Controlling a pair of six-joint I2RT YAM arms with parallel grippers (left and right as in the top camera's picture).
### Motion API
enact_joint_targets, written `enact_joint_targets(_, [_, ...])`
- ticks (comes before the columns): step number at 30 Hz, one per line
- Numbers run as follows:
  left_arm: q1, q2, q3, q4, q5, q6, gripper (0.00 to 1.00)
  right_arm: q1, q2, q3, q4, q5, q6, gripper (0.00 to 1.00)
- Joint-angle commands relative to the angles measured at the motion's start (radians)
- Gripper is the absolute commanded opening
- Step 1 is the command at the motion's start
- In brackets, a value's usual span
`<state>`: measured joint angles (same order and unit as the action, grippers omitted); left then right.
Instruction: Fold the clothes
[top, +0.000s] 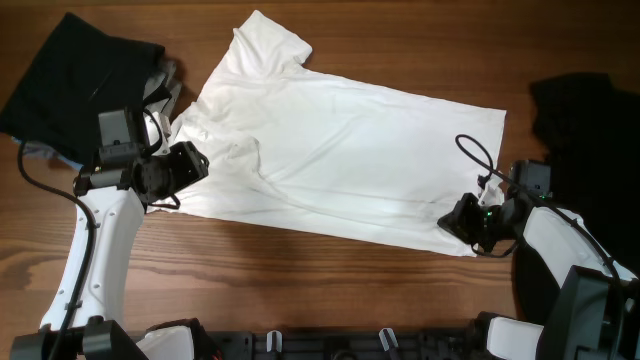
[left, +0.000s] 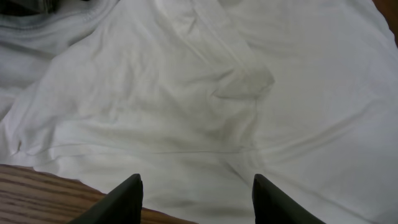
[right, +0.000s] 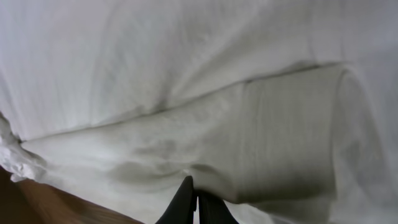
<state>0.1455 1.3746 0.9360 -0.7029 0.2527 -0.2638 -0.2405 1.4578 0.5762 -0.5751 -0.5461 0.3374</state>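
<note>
The clothes in play are a white T-shirt (top: 340, 150), spread flat across the middle of the wooden table with one sleeve pointing to the far edge. My left gripper (top: 192, 166) hovers over its left edge with jaws open and nothing between them; in the left wrist view the gripper (left: 197, 186) is over wrinkled white cloth (left: 205, 106) just past the table's wood. My right gripper (top: 456, 222) sits at the shirt's near right corner. Seen from the right wrist, the gripper (right: 195, 200) is shut, pinching a fold of the white cloth (right: 186, 93).
A black garment (top: 70, 80) lies at the far left corner, with a bit of grey fabric (top: 165, 85) beside it. Another black garment (top: 585, 120) lies at the right edge. Bare wood (top: 300, 270) runs along the near side.
</note>
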Motion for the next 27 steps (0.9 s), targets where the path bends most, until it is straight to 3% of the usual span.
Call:
enact_joint_targets(1, [-0.004, 0.008, 0.014, 0.003, -0.008, 0.022, 0.56, 0.006, -0.009, -0.004, 0.021, -0.045, 0.029, 0.04])
enact_joint_targets(4, [-0.004, 0.008, 0.014, 0.002, -0.011, 0.022, 0.56, 0.006, -0.009, -0.004, -0.029, -0.108, -0.019, 0.04])
enact_joint_targets(7, [-0.004, 0.008, 0.014, 0.004, -0.011, 0.022, 0.56, 0.006, -0.009, -0.004, -0.027, -0.045, -0.014, 0.04])
enact_joint_targets(17, [-0.004, 0.008, 0.014, 0.007, -0.019, 0.022, 0.56, 0.006, -0.009, -0.004, 0.345, -0.021, 0.169, 0.05])
enact_joint_targets(18, [-0.004, 0.008, 0.014, 0.007, -0.019, 0.022, 0.56, 0.006, -0.009, -0.004, 0.374, -0.020, 0.172, 0.14])
enact_joint_targets(20, [-0.004, 0.008, 0.014, 0.007, -0.019, 0.022, 0.56, 0.005, -0.009, -0.004, 0.423, 0.000, 0.171, 0.18])
enact_joint_targets(21, [-0.004, 0.008, 0.014, 0.007, -0.019, 0.022, 0.57, 0.005, -0.009, -0.004, 0.440, 0.018, 0.170, 0.25])
enact_joint_targets(25, [-0.004, 0.008, 0.014, 0.007, -0.019, 0.023, 0.58, -0.017, -0.013, -0.003, 0.460, 0.075, 0.160, 0.24])
enact_joint_targets(27, [-0.004, 0.008, 0.014, 0.006, -0.019, 0.026, 0.60, -0.042, -0.029, 0.003, 0.416, 0.017, 0.118, 0.31])
